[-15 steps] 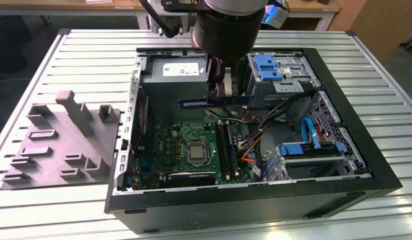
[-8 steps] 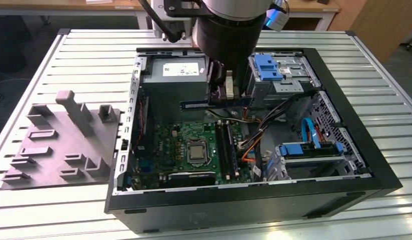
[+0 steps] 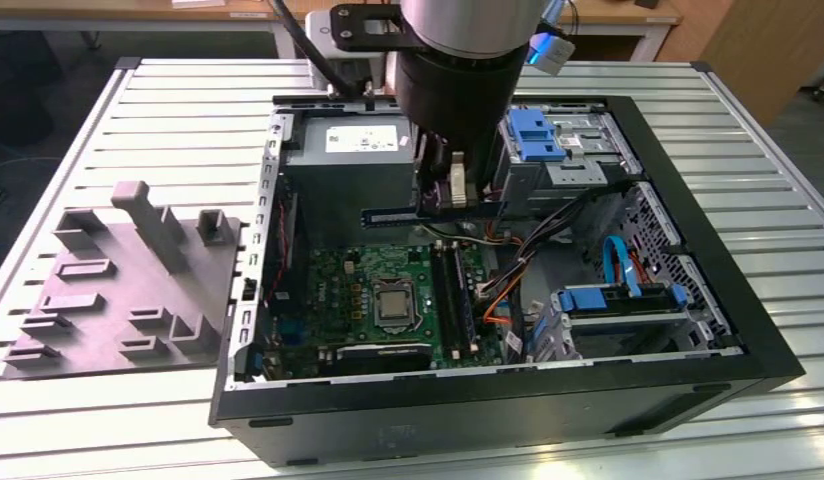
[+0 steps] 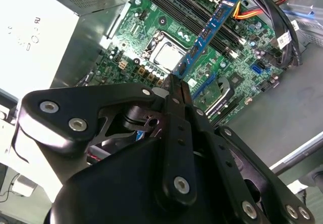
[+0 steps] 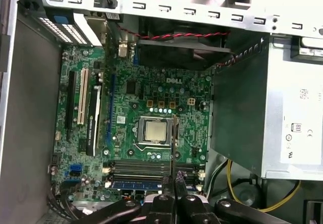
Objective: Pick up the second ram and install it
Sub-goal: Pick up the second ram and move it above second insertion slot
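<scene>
Holding the second ram (image 4: 207, 36) pinched in my jaws, I hover above the motherboard (image 5: 151, 90) inside the open case (image 3: 519, 405). Installation step in hand; seating likely requires alignment over a vacant socket strip (image 5: 141, 167).

In the exterior view, the open computer case (image 3: 452, 410) sits on the slatted table (image 3: 185, 110), with the holder block (image 3: 119, 290) beside it on the table at nine o'clock. Inside the case, the motherboard (image 3: 345, 290) lies on the floor toward seven o'clock. The power supply (image 3: 345, 150) is behind it at eleven and the drive cage (image 3: 572, 140) at one. The processor socket (image 3: 389, 303) sits mid-board, with the memory slots (image 3: 452, 295) just beside it at three o'clock. The gripper (image 3: 452, 205) hangs above the board's twelve o'clock edge, clamped on the second ram (image 3: 392, 213), which lies level above the slots.
</scene>
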